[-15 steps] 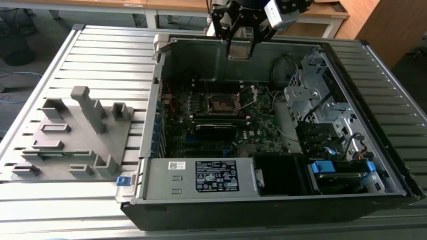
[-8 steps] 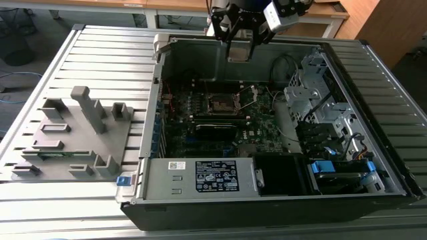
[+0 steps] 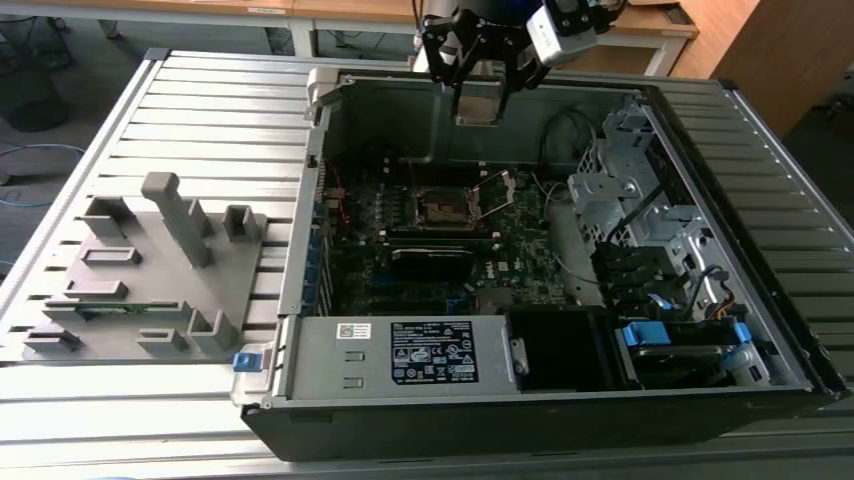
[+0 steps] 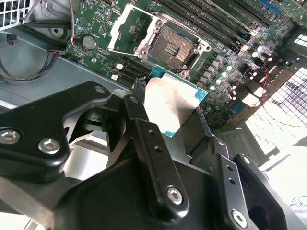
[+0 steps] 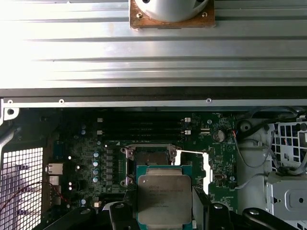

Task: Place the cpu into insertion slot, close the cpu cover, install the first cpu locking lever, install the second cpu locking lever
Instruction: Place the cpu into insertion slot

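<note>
Gripper [image 4: 170, 99] high over open case [image 3: 747, 330], fingers [image 4: 140, 93] pinched on cpu [image 4: 180, 108] edges. Insertion slot [image 4: 170, 48] well below, cpu cover [image 4: 130, 26] flipped up. Risk: tilted or misaligned descent, so corner digs into slot.

Open air lies between the gripped chip [image 5: 160, 197] and the socket [image 5: 148, 159]. The raised cover [image 5: 205, 167] stands just beside it; the case wall [image 3: 387, 120] and a drive cage [image 3: 627, 190] hem in the space
</note>
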{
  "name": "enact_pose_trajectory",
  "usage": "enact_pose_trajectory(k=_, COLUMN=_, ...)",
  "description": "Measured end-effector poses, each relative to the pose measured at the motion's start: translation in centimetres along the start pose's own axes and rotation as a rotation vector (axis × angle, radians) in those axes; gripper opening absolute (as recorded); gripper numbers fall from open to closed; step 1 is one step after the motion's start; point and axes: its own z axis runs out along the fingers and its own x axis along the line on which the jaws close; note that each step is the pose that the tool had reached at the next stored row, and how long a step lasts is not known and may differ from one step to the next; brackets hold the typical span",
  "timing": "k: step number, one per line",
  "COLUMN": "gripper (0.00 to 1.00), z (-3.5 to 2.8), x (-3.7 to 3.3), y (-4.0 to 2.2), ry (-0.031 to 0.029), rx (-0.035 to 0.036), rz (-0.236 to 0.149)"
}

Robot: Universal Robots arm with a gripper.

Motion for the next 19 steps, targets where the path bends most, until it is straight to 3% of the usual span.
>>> enact_pose_trajectory(k=10, gripper=0.54, z=0.72, x=-0.01, y=-0.06, ry=0.0001, rx=0.0003, rz=0.0)
enact_pose_trajectory(k=19, gripper=0.54, z=0.82, x=-0.01, y=-0.08, ry=0.0001, rx=0.0002, rz=0.0)
